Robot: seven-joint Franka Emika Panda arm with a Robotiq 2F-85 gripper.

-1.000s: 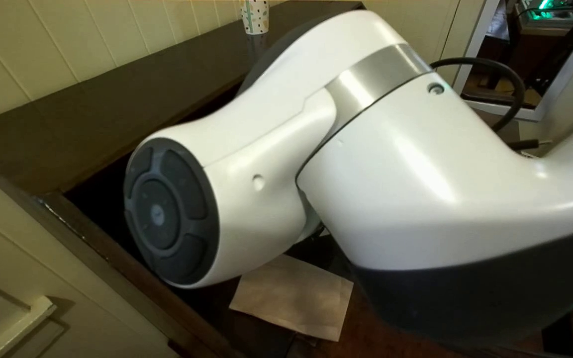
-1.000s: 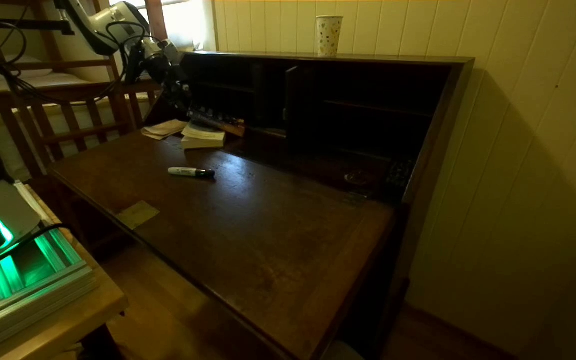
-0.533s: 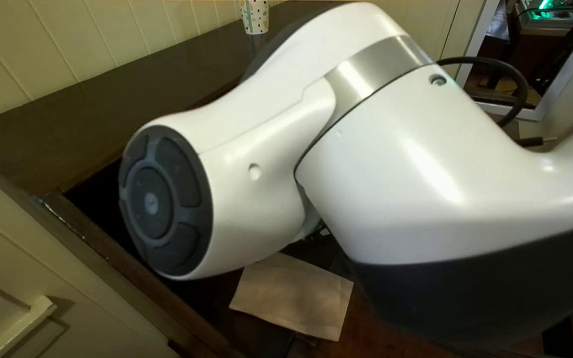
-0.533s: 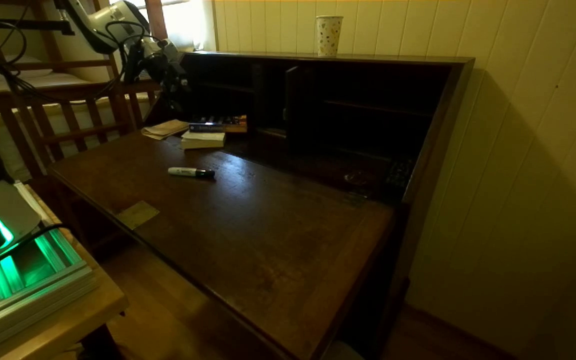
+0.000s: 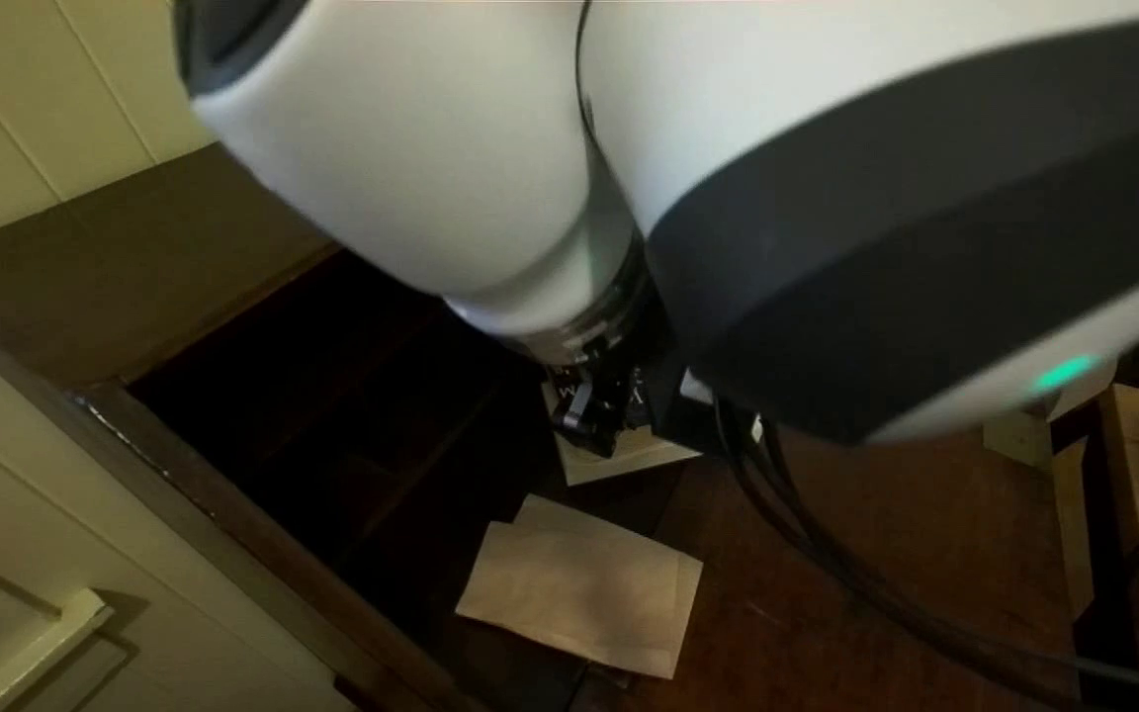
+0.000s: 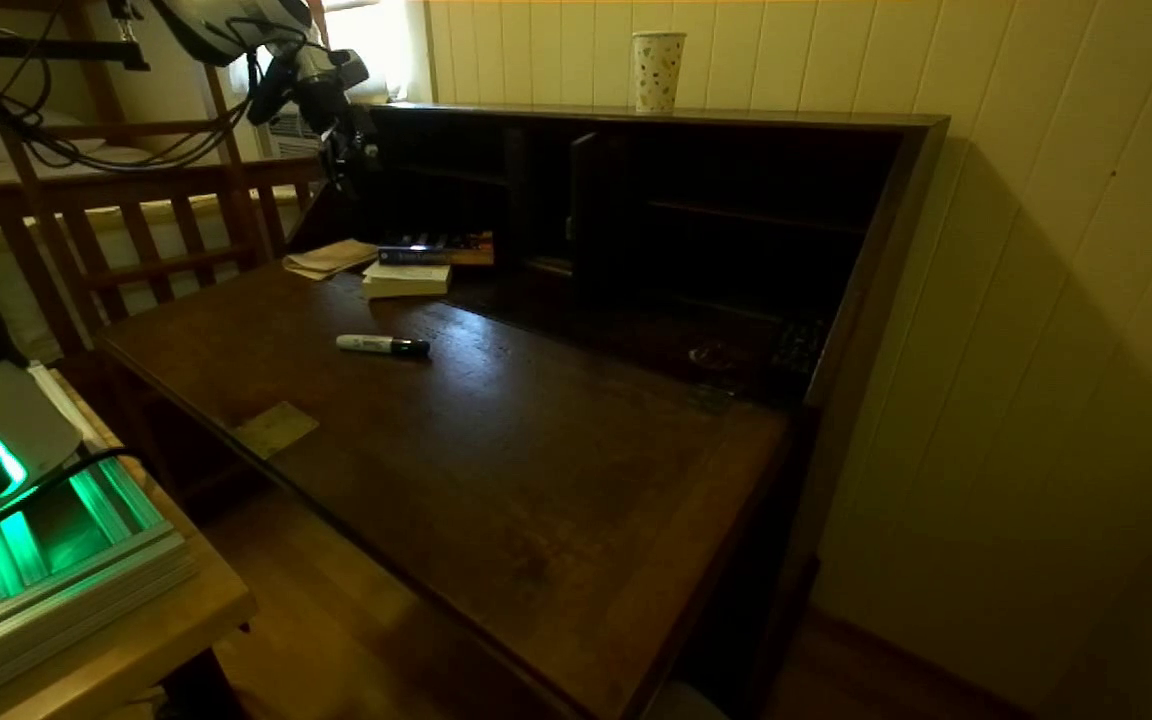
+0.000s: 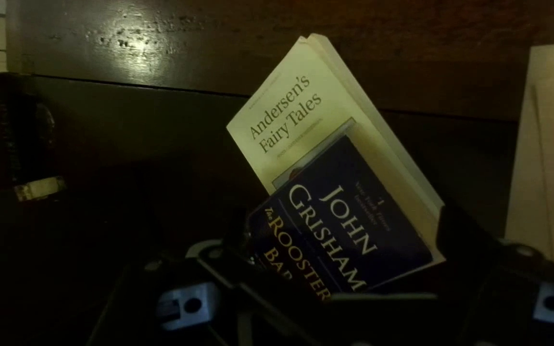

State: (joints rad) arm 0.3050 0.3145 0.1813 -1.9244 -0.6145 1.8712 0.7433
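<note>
Paper, apparently folded, beside stacked books.

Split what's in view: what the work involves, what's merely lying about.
Seemingly part of the job:
Pincer, open
John Grisham book, below the pincer
Andersen's Fairy Tales book, partly under that one

Apparently just lying about:
Marker
Speckled cup
Tan paper
</note>
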